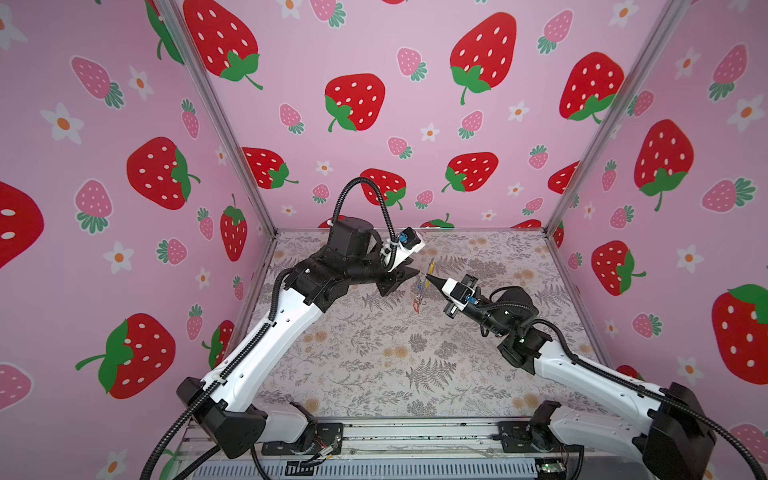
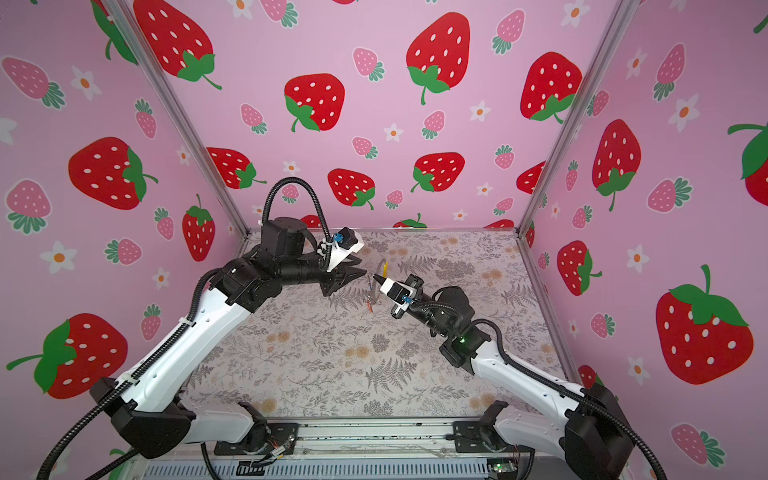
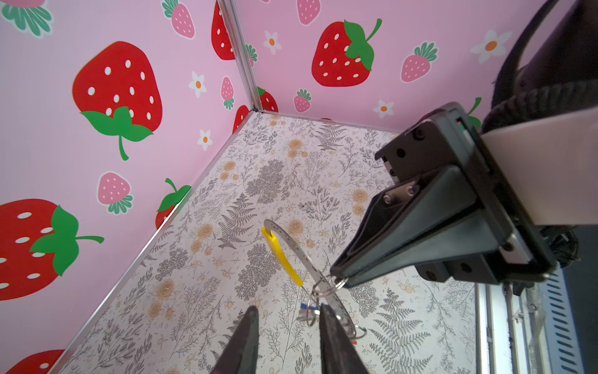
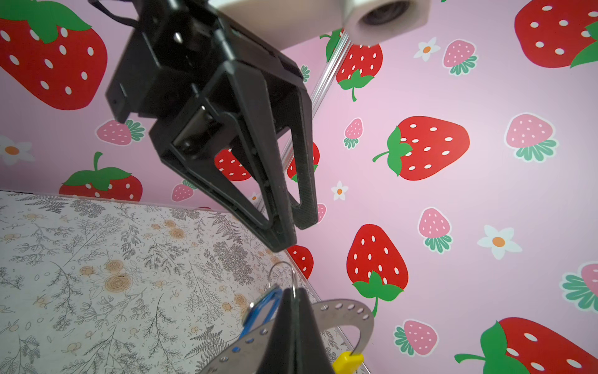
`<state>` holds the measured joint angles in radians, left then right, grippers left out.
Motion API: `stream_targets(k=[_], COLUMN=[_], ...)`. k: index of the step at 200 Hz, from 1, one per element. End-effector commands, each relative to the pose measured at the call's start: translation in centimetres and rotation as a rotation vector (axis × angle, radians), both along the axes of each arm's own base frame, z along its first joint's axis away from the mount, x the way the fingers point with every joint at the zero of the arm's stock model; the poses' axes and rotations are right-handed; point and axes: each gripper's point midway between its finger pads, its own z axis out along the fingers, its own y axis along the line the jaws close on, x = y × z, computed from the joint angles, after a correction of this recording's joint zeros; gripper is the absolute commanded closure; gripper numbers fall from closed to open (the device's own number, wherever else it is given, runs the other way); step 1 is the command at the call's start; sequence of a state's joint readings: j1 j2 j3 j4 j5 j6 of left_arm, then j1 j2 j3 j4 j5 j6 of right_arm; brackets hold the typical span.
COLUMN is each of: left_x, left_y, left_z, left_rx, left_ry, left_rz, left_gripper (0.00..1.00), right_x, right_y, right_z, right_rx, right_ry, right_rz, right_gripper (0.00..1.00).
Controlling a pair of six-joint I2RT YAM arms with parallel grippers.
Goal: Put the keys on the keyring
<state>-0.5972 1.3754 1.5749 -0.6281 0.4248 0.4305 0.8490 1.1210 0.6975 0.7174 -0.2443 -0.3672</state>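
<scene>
My right gripper (image 1: 428,276) (image 4: 293,289) is shut on the keyring (image 3: 291,239) (image 4: 343,307), a grey perforated hoop with a yellow-headed key on it, held above the table. A thin split ring is pinched at its tip too. The key with the blue tag (image 3: 305,307) (image 4: 265,307) hangs from that ring on the hoop. A key with a red tag (image 1: 416,306) (image 2: 368,305) dangles lower on the hoop. My left gripper (image 1: 414,267) (image 3: 289,307) (image 4: 296,233) is open just left of the hoop, with nothing between its fingers.
The floral table (image 1: 395,353) is boxed in by pink strawberry walls on three sides, with aluminium posts (image 1: 224,124) at the back corners. Both arm bases sit on the rail (image 1: 415,436) at the front edge.
</scene>
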Motion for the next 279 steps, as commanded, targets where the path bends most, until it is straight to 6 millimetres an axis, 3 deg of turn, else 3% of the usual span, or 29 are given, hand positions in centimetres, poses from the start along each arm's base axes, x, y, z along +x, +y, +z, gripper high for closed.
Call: stream_targets(k=[1, 113, 163, 202, 237, 279], left_x=[-0.1, -0.6, -0.5, 0.0, -0.9, -0.3], left_y=[-0.6, -2.5, -2.0, -0.6, -0.9, -1.3], left_z=[-0.9, -3.0, -2.3, -3.2, -3.0, -3.2], left_rx=[-0.008, -0.021, -0.044, -0.062, -0.153, -0.174], left_ry=[0.043, 0.135, 0.063, -0.02, -0.068, -0.05], left_rz=[-0.03, -0.136, -0.112, -0.031, -0.059, -0.053], left_gripper=[0.67, 0.82, 0.68, 0.64, 0.57, 0.56], right_x=[-0.5, -1.3, -0.4, 0.0, 0.2, 0.5], right_y=[-0.2, -0.5, -1.4, -1.9, -1.9, -1.8], right_z=[2.8, 3.4, 3.6, 3.8, 3.6, 3.7], right_rx=[0.062, 0.111, 0.152, 0.174, 0.177, 0.176], right_ry=[-0.05, -0.06, -0.023, 0.001, 0.021, 0.022], right_rz=[0.017, 0.047, 0.008, 0.017, 0.034, 0.034], right_gripper=[1.0, 1.0, 1.0, 1.0, 1.0, 1.0])
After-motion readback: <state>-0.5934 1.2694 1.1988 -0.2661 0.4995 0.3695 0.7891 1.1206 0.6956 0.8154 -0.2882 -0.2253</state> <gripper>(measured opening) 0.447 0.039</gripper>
